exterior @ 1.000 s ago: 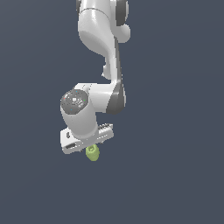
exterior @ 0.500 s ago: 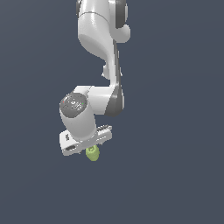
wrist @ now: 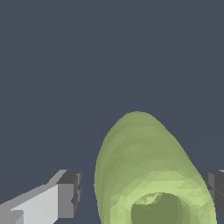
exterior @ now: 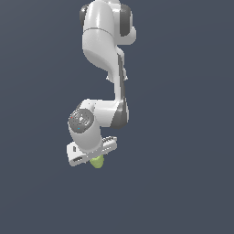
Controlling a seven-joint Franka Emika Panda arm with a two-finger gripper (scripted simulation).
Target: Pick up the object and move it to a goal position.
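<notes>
The object [exterior: 97, 162] is a small yellow-green lump that sits just under my white hand in the exterior view. In the wrist view it [wrist: 148, 170] fills the lower middle, with its ring-like dimple facing the camera. My gripper [wrist: 140, 192] is open, with one finger on each side of the object. A clear gap shows between one dark fingertip [wrist: 70, 192] and the lump. The other fingertip [wrist: 214, 188] sits at the lump's edge. In the exterior view the gripper [exterior: 95, 157] is mostly hidden behind the hand.
Only a plain dark blue-grey background shows around the arm [exterior: 105, 45] in both views. No table edge, goal marker or other object is visible.
The hand has come down over the object, which has stayed in place. The wrist joint has turned slightly.
</notes>
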